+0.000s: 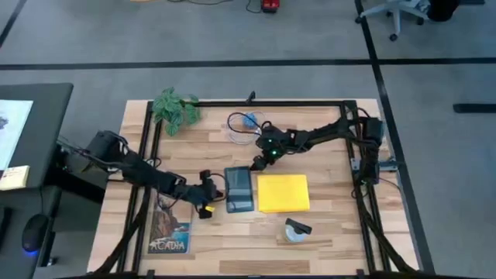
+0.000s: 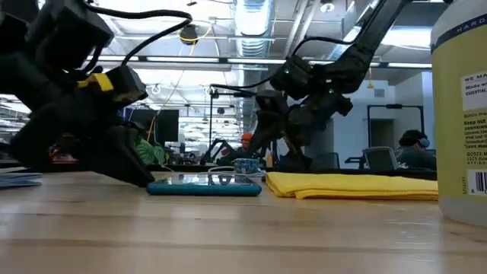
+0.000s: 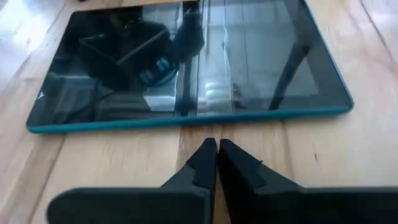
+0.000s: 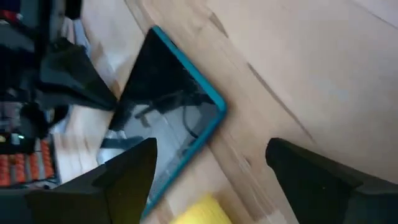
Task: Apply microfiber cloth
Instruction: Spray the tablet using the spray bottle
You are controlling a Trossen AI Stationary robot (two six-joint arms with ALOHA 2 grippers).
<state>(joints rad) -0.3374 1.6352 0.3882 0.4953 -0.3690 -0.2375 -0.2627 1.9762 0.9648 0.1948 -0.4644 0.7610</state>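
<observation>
Here the microfiber cloth (image 1: 283,193) lies flat on the table (image 1: 333,232), a bright yellow square with nothing resting on it; in the low view it shows as a thin folded layer (image 2: 350,185) on the wood. Just beside it, touching or nearly touching along one edge, lies the dark tablet (image 1: 239,189) with its teal rim, screen up.

The right gripper (image 1: 256,164) hangs above the table over the far corner of the tablet, close to the cloth's far corner. Its fingers (image 4: 127,177) are spread wide and hold nothing; between them the right wrist view shows the tablet's corner (image 4: 180,99), and a sliver of the yellow cloth (image 4: 199,213) shows near the fingers.

The left gripper (image 1: 211,191) sits low at the tablet's other long edge, on the side away from the cloth. Its fingers (image 3: 202,163) are pressed together with no gap, gripping nothing, and their tips point at the tablet's teal edge (image 3: 186,121), just short of it.

Farther out from the fingers, a small leafy plant (image 1: 174,107) stands at a far corner of the table, a clear bowl (image 1: 244,128) sits beyond the right gripper, a printed book (image 1: 169,232) lies near the left arm, and a spray bottle (image 1: 296,231) stands upright on the near side of the cloth.
</observation>
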